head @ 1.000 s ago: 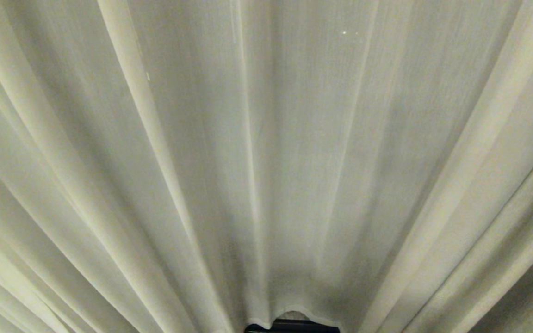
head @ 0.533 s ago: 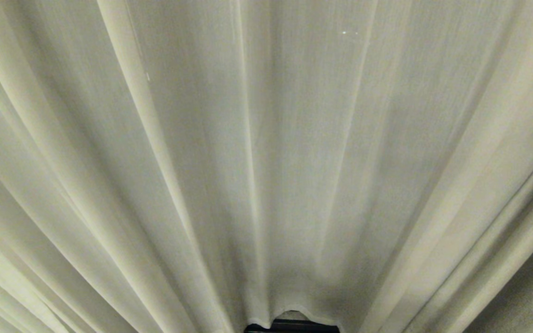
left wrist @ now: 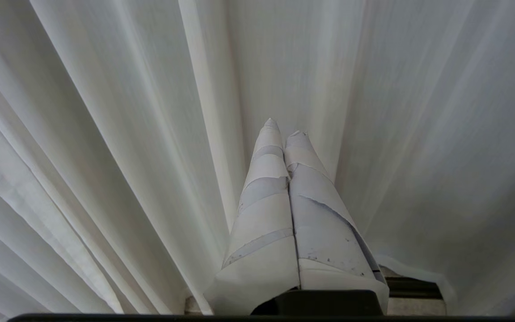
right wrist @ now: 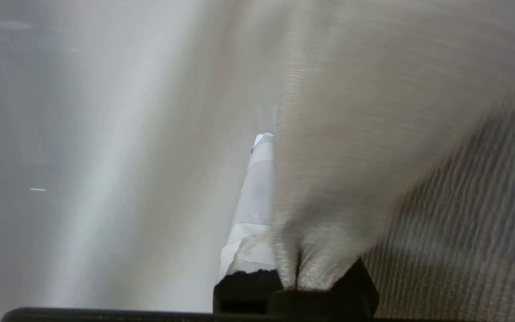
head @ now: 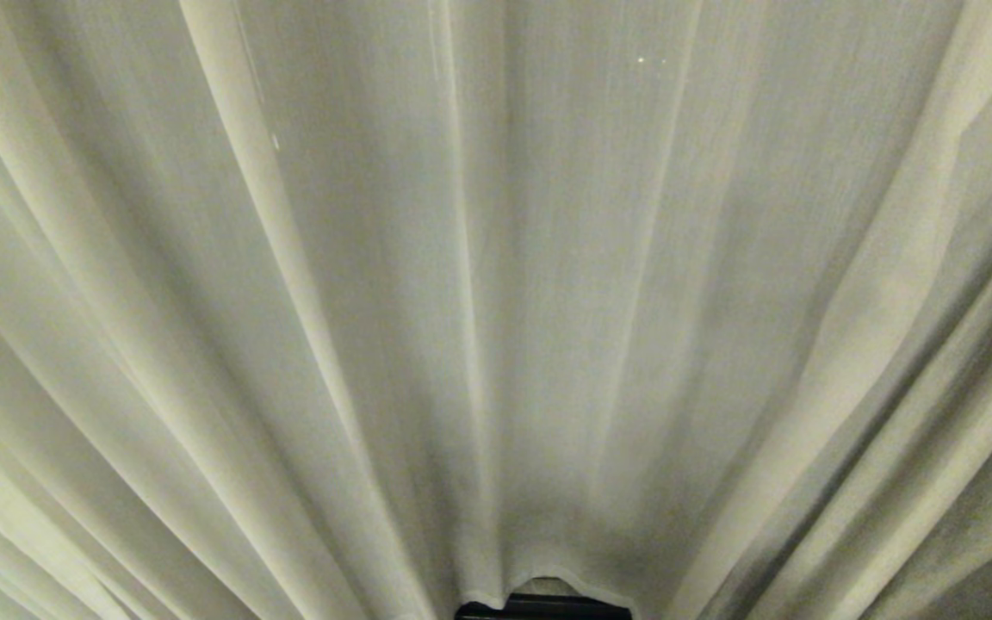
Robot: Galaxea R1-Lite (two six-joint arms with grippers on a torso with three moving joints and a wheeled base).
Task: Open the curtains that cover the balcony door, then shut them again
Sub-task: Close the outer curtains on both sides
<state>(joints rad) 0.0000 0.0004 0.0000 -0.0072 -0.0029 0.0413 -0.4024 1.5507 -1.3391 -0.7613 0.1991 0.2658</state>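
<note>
Backdrop: cream-white pleated curtains [head: 548, 284] fill the head view; a dark strip, likely the balcony door's track [head: 548, 610], shows under the hem at bottom centre.

Item 1, right gripper [right wrist: 280, 143]: clamped on a thick, grainy fold of curtain, which drapes over 1 taped finger and hides the other. The sheer layer hangs just beside it.

Item 2, left gripper [left wrist: 284, 134]: pressed shut, empty, tips near the sheer pleats, idle.

Handling note: judged best to draw the fold sideways steadily, keeping the pinch firm so fabric does not slip.
</note>
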